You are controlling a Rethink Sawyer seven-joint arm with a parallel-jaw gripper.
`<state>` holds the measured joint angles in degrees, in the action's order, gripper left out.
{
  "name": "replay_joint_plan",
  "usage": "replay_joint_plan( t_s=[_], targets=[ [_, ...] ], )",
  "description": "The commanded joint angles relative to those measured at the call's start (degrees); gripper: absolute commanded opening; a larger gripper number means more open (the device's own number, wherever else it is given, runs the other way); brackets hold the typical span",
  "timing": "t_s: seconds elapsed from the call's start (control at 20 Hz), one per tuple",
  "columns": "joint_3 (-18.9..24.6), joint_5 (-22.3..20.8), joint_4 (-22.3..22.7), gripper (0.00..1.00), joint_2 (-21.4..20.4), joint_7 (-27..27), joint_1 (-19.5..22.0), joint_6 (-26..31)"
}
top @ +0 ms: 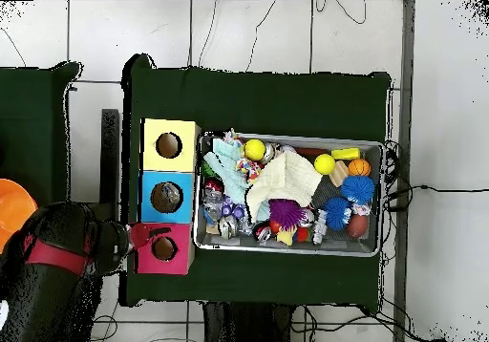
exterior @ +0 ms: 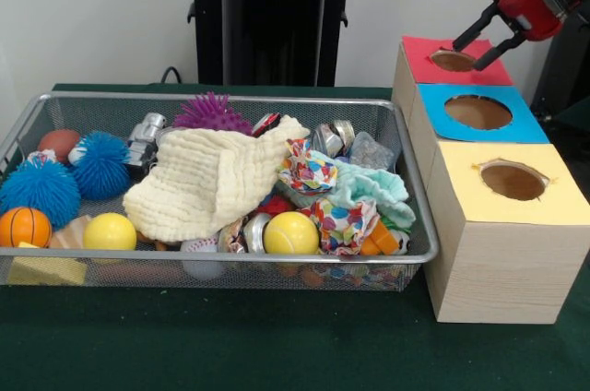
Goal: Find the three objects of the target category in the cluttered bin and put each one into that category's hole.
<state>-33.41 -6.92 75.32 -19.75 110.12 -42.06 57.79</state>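
Green cloth covers the table (exterior: 277, 345). From the front, the gripper (exterior: 474, 46) hangs over the red box's hole (exterior: 452, 60), jaws spread and empty: likely between drops. One crushed bottle (exterior: 371, 151) lies in the basket (exterior: 230, 264) at its box end, long axis unclear. Next comes a reach back. From overhead, the arm's end sits beside the red box (top: 143, 245); the bottle is distinguishable.
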Motion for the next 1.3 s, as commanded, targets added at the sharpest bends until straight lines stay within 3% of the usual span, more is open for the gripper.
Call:
replay_joint_plan(
  t_s=[0.05,0.45,0.65,0.85,1.3],
  targets=[
    [0.51,-1.93,3.94,1.0,-3.42,7.6,1.81,1.4],
    [1.44,-3.08,7.2,1.0,-8.14,2.63,5.58,-3.55],
    [2.97,-4.41,12.29,1.0,-13.79,-0.38,8.71,-12.18],
    [6.86,-4.14,19.1,1.0,-18.99,-2.26,13.9,-23.31],
    [18.64,-4.18,30.1,1.0,-26.52,-5.64,27.34,-37.76]
  ],
)
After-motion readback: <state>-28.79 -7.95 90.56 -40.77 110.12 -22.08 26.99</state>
